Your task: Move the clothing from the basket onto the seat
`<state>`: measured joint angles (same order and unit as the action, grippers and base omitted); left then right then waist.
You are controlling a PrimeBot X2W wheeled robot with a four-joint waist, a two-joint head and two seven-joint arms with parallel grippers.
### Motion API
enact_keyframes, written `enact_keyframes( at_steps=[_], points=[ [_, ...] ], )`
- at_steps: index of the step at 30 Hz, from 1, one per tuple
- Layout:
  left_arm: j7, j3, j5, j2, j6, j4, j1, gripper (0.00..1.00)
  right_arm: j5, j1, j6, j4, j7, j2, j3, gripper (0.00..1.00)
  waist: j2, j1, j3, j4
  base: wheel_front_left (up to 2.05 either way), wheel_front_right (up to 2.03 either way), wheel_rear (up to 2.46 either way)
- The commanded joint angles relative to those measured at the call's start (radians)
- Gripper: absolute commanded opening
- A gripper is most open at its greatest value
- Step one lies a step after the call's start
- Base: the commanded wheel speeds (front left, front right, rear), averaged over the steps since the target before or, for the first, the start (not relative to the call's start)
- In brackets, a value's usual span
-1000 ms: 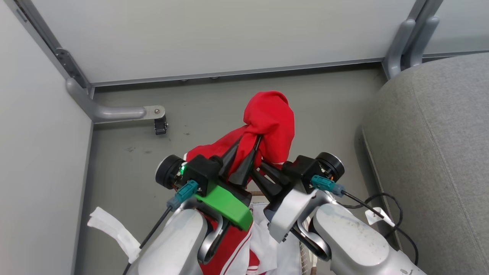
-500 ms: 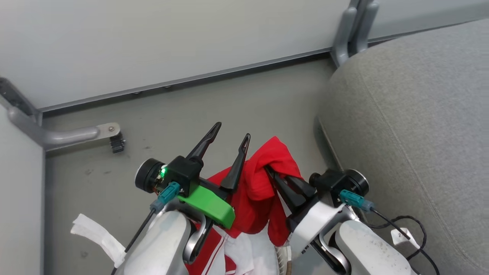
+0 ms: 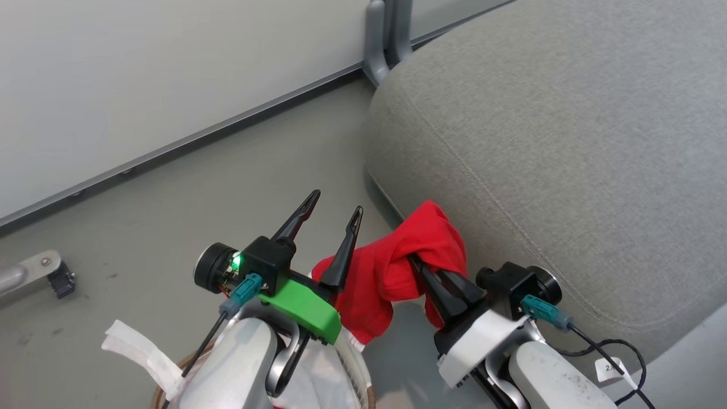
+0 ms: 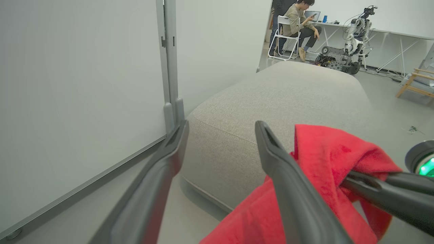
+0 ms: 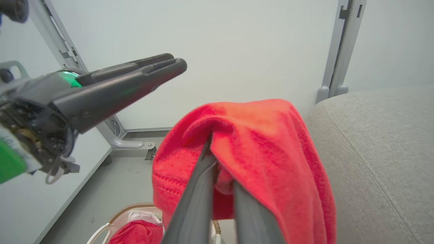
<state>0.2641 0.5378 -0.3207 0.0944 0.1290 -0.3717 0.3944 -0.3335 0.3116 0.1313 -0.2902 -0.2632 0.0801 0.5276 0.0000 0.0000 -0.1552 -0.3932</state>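
A bright red piece of clothing (image 3: 392,267) hangs from my right gripper (image 3: 417,262), which is shut on it just off the edge of the grey seat (image 3: 568,142). The fabric drapes over the right fingers (image 5: 203,176) as clothing (image 5: 257,152) in the right wrist view. My left gripper (image 3: 335,204) stands open beside it with nothing between its fingers; the red clothing (image 4: 325,169) lies to its right, against the seat (image 4: 288,91). Below, the basket (image 5: 132,211) holds more red clothing (image 5: 135,234); its rim (image 3: 363,363) peeks out under my arms.
A pale partition wall (image 3: 142,74) with a grey upright post (image 3: 386,34) borders the grey floor (image 3: 170,199). A metal foot bracket (image 3: 40,272) lies at the left. A black cable (image 3: 619,352) trails by the seat. A seated person (image 4: 300,20) and another robot (image 4: 356,23) are far off.
My left gripper has let go of the red clothing and opened wide; the right alone keeps it. The camera has swung right, bringing the seat much closer into view.
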Motion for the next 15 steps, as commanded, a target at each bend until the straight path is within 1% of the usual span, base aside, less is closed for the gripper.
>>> enact_keyframes(
  at_steps=[1, 3, 7, 11, 15],
  points=[
    [0.001, -0.002, -0.010, 0.012, 0.003, -0.005, -0.013, 1.00, 0.006, -0.017, -0.001, 0.002, -0.002, 0.000, 0.000, 0.00, 0.0000, 0.0000, -0.006, -0.114, 0.00, 0.00, 0.00],
    [0.001, 0.001, -0.013, 0.015, 0.003, -0.009, -0.018, 1.00, 0.009, -0.022, -0.001, -0.001, -0.002, 0.001, -0.005, 0.00, 0.0000, 0.0000, -0.007, -0.139, 0.00, 0.00, 0.00],
    [0.001, 0.026, -0.017, 0.018, 0.003, -0.016, 0.008, 1.00, 0.018, -0.023, -0.001, 0.014, -0.002, 0.011, -0.047, 0.00, 0.0000, 0.0000, -0.028, -0.151, 0.00, 0.00, 0.00],
    [0.001, 0.042, -0.019, 0.024, 0.003, -0.026, 0.034, 1.00, 0.042, 0.027, -0.001, 0.027, -0.002, 0.040, -0.068, 0.00, 0.0000, 0.0000, -0.065, -0.156, 0.00, 0.00, 0.00],
    [0.001, 0.055, -0.018, 0.046, 0.003, -0.038, 0.052, 1.00, 0.056, 0.111, -0.001, 0.020, -0.002, 0.082, -0.085, 0.00, 0.0000, 0.0000, -0.113, -0.158, 0.00, 0.00, 0.00]
  ],
)
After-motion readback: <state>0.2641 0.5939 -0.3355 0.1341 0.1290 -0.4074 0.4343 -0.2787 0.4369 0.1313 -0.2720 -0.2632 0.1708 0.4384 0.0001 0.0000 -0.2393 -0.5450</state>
